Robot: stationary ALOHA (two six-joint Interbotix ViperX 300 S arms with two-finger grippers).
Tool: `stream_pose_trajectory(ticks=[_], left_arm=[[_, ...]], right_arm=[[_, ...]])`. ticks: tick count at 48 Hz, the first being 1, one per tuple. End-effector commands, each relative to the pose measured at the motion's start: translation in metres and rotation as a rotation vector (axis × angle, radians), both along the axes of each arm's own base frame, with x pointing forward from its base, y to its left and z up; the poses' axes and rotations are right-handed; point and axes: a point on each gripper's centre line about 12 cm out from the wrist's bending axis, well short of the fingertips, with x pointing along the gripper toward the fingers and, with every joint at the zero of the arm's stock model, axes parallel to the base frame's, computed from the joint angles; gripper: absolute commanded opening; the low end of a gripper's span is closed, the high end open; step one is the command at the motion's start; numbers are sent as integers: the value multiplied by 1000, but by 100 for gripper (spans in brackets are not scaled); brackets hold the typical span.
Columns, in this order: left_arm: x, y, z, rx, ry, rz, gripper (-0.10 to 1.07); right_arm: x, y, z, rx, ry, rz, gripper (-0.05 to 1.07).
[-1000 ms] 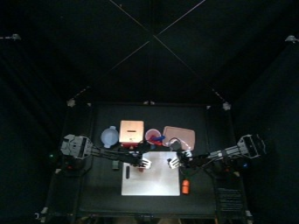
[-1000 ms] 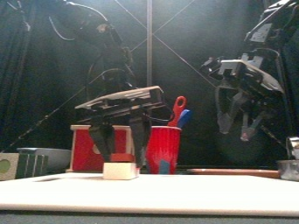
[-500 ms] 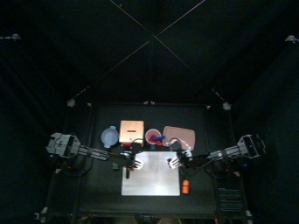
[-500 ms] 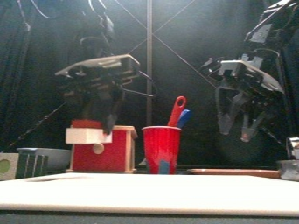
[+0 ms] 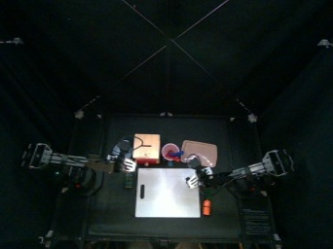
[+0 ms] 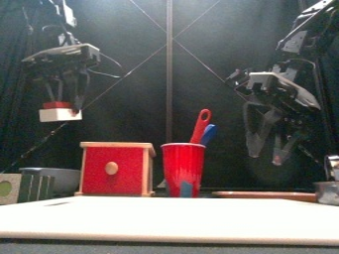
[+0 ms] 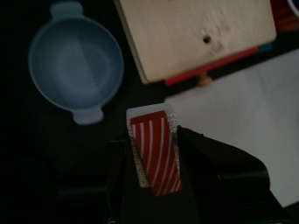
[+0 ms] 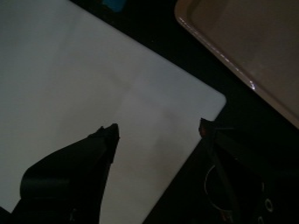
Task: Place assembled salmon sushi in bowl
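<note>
The assembled salmon sushi (image 7: 153,156), a small white rice block with a striped red top, is clamped between the jaws of my left gripper (image 7: 155,140). In the front view the sushi (image 6: 58,112) hangs high in the air at the far left, to the left of the red box. The pale blue bowl (image 7: 76,61) lies below and just beyond the held piece; the top view shows the bowl (image 5: 121,151) left of the wooden box. My right gripper (image 8: 160,131) hovers open and empty over the white board (image 8: 105,96).
A red box with a wooden lid (image 6: 113,169) and a red cup (image 6: 183,171) holding utensils stand behind the board. A pinkish tray (image 5: 198,151) lies at the back right. An orange item (image 5: 205,207) rests just beyond the white board's (image 5: 169,195) right edge.
My left gripper has lifted the sushi off the board and carried it up and to the left, over towards the bowl. The right arm has stayed still.
</note>
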Motion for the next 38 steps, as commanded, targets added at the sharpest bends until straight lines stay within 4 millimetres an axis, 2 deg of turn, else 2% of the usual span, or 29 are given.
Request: stream_pose_trajectory(ticks=[1,8,13,22,28,38], left_arm=[[-3,16,-8,14,-115,11,51],[-8,32,-33,4,-236,28,52],[-19,35,-47,-7,-207,59,53],[-26,33,-57,-8,-164,44,55],[-27,34,-58,-3,-153,33,65],[-27,34,-58,1,-155,28,91]], right_arm=[[6,-3,10,4,-40,-4,102],[8,-4,11,3,-46,-1,102],[8,-5,11,5,-47,-2,102],[8,-6,10,2,-44,-4,102],[8,-6,10,2,-43,-4,102],[8,-6,9,1,-41,-3,102]])
